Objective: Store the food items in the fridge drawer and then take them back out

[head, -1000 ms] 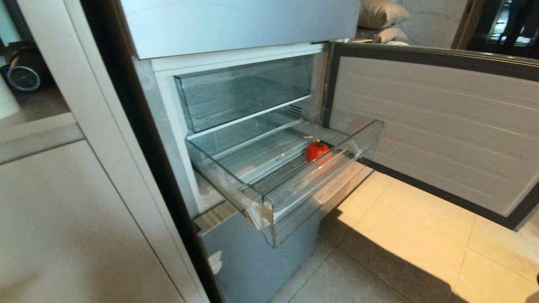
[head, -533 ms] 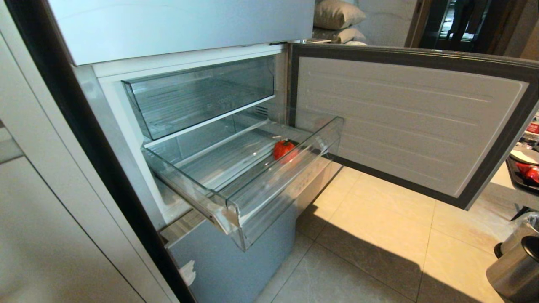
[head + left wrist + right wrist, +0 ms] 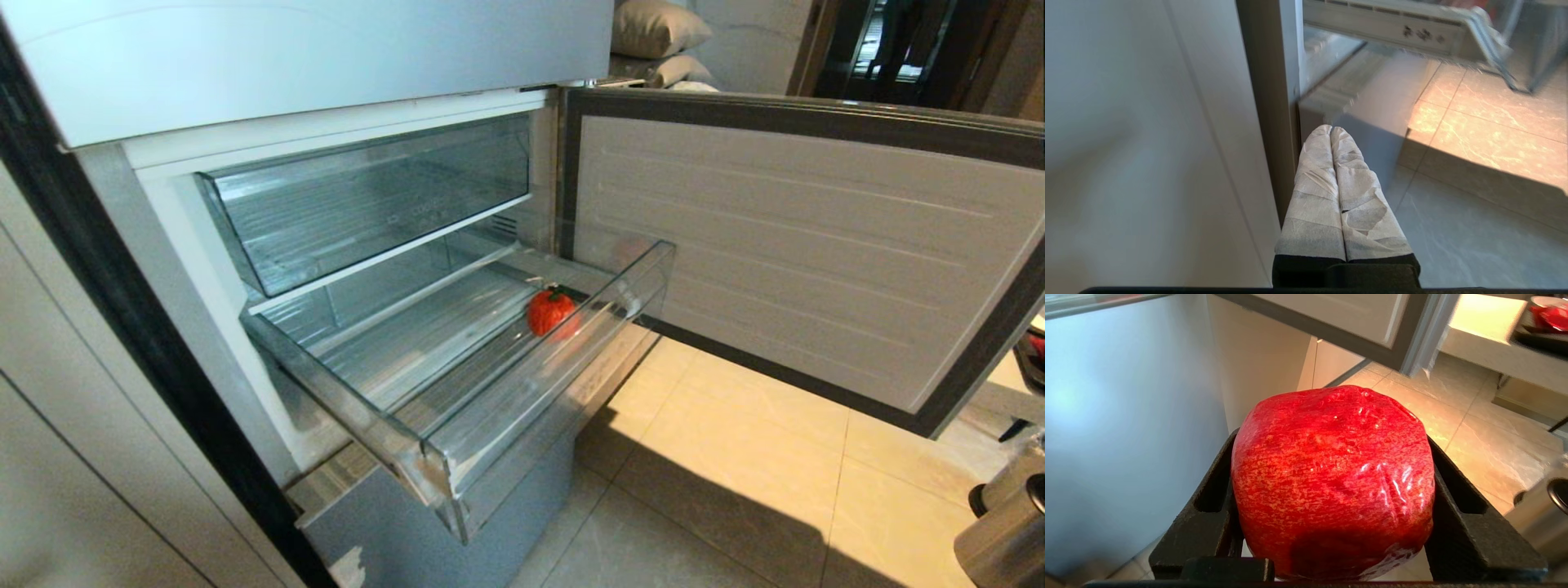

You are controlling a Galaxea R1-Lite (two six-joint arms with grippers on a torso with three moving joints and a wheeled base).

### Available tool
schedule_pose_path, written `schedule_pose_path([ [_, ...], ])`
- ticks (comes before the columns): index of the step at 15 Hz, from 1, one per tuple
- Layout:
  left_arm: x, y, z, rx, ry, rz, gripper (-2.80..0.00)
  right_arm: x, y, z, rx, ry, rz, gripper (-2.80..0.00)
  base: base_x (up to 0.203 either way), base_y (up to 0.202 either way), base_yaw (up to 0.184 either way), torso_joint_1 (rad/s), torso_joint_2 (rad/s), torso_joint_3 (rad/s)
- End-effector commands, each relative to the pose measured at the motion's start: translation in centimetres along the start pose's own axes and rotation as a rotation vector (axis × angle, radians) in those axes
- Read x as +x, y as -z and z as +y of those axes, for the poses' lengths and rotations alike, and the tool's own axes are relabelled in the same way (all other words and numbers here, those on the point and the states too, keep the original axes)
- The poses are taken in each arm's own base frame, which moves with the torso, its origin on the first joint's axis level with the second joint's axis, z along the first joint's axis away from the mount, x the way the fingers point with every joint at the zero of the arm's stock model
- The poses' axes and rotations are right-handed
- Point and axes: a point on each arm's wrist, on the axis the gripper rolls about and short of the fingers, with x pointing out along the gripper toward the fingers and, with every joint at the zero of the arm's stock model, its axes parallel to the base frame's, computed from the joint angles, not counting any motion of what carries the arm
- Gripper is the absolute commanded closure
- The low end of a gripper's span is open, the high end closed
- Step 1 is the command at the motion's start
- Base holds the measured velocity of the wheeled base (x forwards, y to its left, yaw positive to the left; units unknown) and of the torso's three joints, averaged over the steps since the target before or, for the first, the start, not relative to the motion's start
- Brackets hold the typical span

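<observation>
My right gripper is clamped on a big round red fruit wrapped in glossy film — firm and fairly heavy, I judge, but slick, so I grip across its widest girth. The pepper-like piece lies in the open fridge drawer, nowhere near my jaws. My left gripper is pressed together, empty.
</observation>
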Motion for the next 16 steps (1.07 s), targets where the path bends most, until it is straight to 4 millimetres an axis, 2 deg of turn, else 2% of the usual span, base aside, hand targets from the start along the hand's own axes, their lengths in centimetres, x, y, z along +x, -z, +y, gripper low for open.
schedule_pose_path([
  [1,0.0,0.0,0.0,-0.001,-0.002,0.0,0.0,0.0,0.0,0.0,-0.001,-0.001,0.0,0.0,0.193,0.0,0.002,0.006,0.0,0.006],
  [4,0.0,0.0,0.0,-0.004,-0.001,0.0,0.0,0.0,0.0,0.0,-0.01,-0.007,0.0,0.0,0.152,0.0,-0.002,0.006,0.0,0.003],
  [8,0.0,0.0,0.0,-0.006,-0.001,0.0,0.0,-0.1,-0.4,0.0,-0.005,0.009,-0.012,0.0,0.0,0.0,0.0,0.0,0.0,0.0],
  [10,0.0,0.0,0.0,-0.006,-0.001,0.0,0.0,-0.9,-3.8,-0.4,0.012,0.075,-0.067,0.0,0.0,0.0,0.0,0.0,0.0,0.0],
  [12,0.0,0.0,0.0,-0.006,-0.001,0.0,0.0,-0.4,-6.8,-0.7,0.042,0.129,-0.02,0.0,0.0,0.0,0.0,0.0,0.0,0.0],
  [16,0.0,0.0,0.0,-0.006,-0.001,0.0,0.0,3.3,-12.0,-1.3,0.142,0.259,0.107,0.0,0.0,0.0,0.0,0.0,0.0,0.0],
])
